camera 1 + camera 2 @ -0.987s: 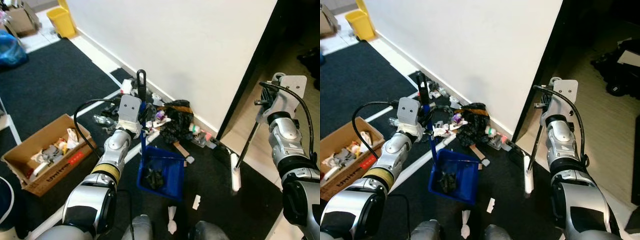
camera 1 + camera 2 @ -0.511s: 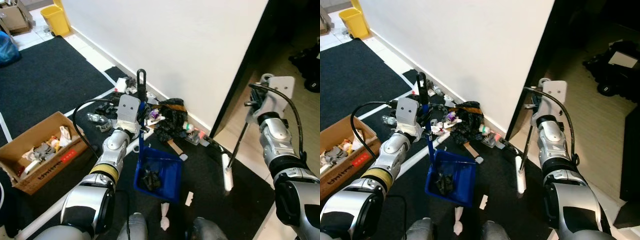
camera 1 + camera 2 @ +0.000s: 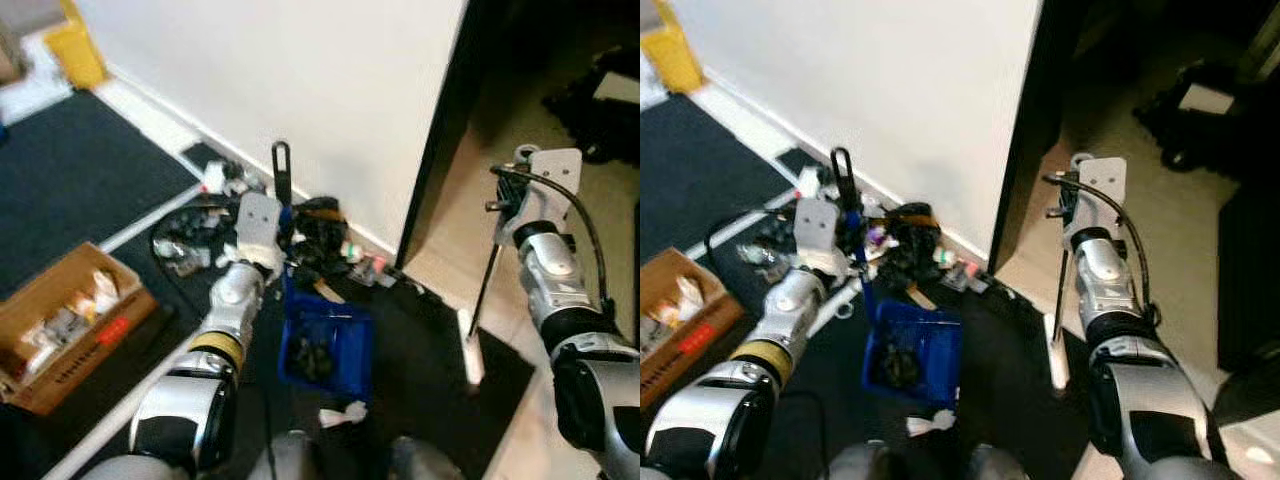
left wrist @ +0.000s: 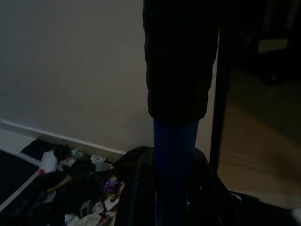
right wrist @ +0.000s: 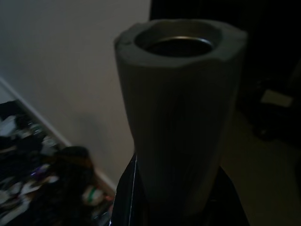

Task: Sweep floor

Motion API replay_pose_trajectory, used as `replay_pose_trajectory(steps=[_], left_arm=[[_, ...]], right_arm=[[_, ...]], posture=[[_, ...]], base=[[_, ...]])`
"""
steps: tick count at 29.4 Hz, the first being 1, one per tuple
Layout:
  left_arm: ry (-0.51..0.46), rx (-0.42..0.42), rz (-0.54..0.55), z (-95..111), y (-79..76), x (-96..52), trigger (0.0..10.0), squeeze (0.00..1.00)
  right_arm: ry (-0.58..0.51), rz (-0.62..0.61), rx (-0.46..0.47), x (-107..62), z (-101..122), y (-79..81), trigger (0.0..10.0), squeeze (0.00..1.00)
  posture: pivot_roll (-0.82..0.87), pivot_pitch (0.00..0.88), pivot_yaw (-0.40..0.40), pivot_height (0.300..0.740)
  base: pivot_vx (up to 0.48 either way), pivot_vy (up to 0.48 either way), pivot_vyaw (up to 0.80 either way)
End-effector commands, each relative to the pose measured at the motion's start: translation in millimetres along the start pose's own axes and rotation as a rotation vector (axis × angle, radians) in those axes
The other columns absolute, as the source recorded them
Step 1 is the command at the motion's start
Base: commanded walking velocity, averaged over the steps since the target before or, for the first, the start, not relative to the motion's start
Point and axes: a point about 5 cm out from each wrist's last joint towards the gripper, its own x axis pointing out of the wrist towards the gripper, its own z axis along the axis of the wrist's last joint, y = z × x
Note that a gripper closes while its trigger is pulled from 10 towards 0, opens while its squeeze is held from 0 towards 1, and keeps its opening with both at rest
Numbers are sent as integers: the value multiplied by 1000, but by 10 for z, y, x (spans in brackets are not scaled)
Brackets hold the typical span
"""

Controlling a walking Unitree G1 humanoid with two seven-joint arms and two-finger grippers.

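A blue dustpan (image 3: 322, 345) with dark debris in it rests on the black carpet, its long blue handle (image 3: 283, 200) standing upright. My left gripper (image 3: 284, 228) is shut on that handle below its black grip; in the left wrist view the handle (image 4: 173, 141) runs between the dark fingers. My right gripper (image 3: 499, 207) is shut on the thin broom handle (image 3: 487, 280), which slants down to a white broom head (image 3: 468, 358) on the carpet's edge. The grey handle end (image 5: 181, 108) looms large in the right wrist view. A trash pile (image 3: 318, 232) lies along the wall behind the dustpan.
A crumpled white paper (image 3: 345, 412) lies just in front of the dustpan. An open cardboard box (image 3: 65, 325) of scraps sits at the left. A yellow bin (image 3: 78, 55) stands far left by the wall. A dark doorway (image 3: 470, 60) opens onto tan flooring at the right.
The whole picture has shifted and blurred as the camera turned. Both grippers keep their hold on the dustpan handle and the broom. The white paper now lies closer to the dustpan.
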Motion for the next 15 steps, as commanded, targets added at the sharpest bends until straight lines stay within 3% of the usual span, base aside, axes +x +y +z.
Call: replay_pose_trajectory(steps=[1, 5, 15], left_arm=[[-33, 45, 18, 26, 77, -39, 10000, 0], [-5, 64, 41, -103, 103, -140, 10000, 0], [51, 18, 105, -288, 195, -292, 10000, 0]], right_arm=[[-12, 23, -2, -4, 7, 55, 10000, 0], [0, 31, -4, -47, -57, 75, 10000, 0], [7, 45, -14, -122, -141, 108, 10000, 0]], posture=[[86, 23, -17, 740], [79, 43, -21, 740], [49, 96, -20, 740]], base=[[0, 0, 0], [0, 0, 0], [0, 0, 0]])
